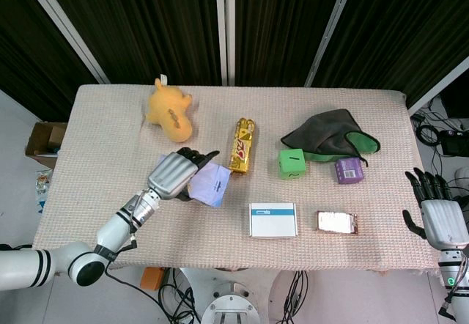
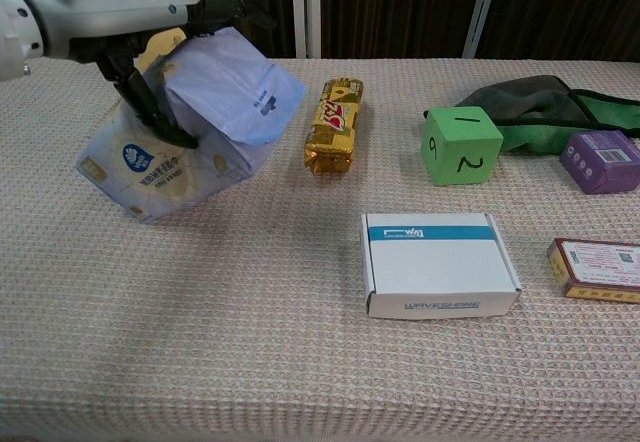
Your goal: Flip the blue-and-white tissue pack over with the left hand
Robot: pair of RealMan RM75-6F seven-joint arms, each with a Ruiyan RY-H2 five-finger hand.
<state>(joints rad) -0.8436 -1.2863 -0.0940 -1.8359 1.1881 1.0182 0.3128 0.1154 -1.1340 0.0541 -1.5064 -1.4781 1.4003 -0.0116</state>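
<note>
The left hand [image 2: 120, 7] grips the tissue pack [image 2: 195, 122] from above, fingers over the top and thumb down its near face. The pack stands tilted at about 9 o'clock on the table [image 2: 300, 362], one end raised: pale blue-white wrap, a round dark-blue logo low on the near face, small print on the raised end. The right hand [image 1: 438, 218] hangs off the table's 4 o'clock edge, fingers spread, holding nothing.

Left hand [image 1: 173, 175]: silver-grey metal back shell with black fingers [image 1: 199, 155]; a ribbed silver wrist joins a white forearm ringed by black bands near the elbow, at 7 o'clock. Right hand [image 1: 438, 211]: identical grey shell, black fingers, white wrist segment bearing a small green light.
</note>
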